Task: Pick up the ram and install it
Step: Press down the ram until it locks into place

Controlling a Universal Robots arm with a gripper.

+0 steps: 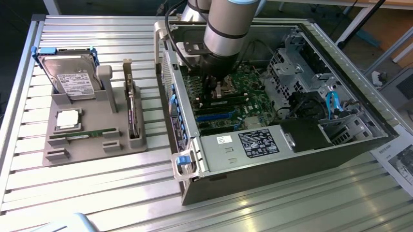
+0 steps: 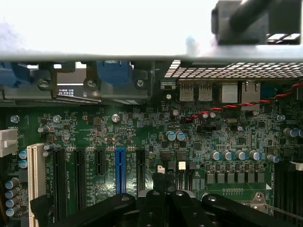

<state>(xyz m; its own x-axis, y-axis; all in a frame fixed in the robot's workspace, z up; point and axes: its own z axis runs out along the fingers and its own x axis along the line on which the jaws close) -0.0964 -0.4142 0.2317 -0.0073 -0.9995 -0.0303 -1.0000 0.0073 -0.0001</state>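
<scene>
On the exterior view's left, a grey parts holder sits on a slatted metal table. A hard drive with blue side rails stands at the holder's far end. In front of it lies a square silver processor chip. Just nearer than the chip, the ram, a thin green stick, lies flat in a slot across the holder, untouched. Along the holder's side nearest the computer, a dark expansion card stands on edge.

To the exterior view's right of the holder, well apart from the ram, an open computer case lies on its side with its green motherboard exposed. A blue latch sits at the case's near corner. The robot arm reaches down into the case from above, and its gripper hangs just over the motherboard.

In the wrist view, the gripper has its black fingers pressed together, closed, with nothing between them. Below them lies the motherboard, with a white slot, several black slots, a blue slot, and a twisted red and black wire near the rear ports.
</scene>
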